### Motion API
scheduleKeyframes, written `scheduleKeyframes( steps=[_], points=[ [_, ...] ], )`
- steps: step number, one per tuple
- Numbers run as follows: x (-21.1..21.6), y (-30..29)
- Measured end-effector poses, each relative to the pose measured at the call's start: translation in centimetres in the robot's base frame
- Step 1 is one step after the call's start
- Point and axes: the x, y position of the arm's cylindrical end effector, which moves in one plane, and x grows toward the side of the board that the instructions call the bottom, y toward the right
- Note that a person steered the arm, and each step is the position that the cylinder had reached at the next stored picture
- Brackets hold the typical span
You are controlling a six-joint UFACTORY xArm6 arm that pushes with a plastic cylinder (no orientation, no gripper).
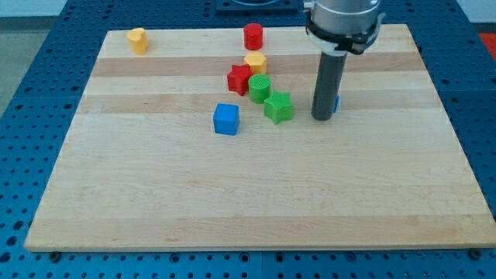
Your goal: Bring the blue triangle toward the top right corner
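Note:
The blue triangle (335, 102) is almost wholly hidden behind my rod; only a thin blue edge shows at the rod's right side, right of the board's centre. My tip (322, 118) rests on the board just in front of and to the left of that blue edge, seemingly touching the block. The board's top right corner (404, 28) lies up and to the right of it.
A green star (278, 107), green cylinder (260, 87), red star (239, 78) and yellow block (255, 63) cluster left of my tip. A blue cube (226, 119) sits further left. A red cylinder (253, 36) and a yellow block (138, 40) stand near the top edge.

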Motion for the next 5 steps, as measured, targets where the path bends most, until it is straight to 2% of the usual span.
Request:
scheduleKeyframes(
  steps=[5],
  points=[
    [-9.6,4.8]
  ],
)
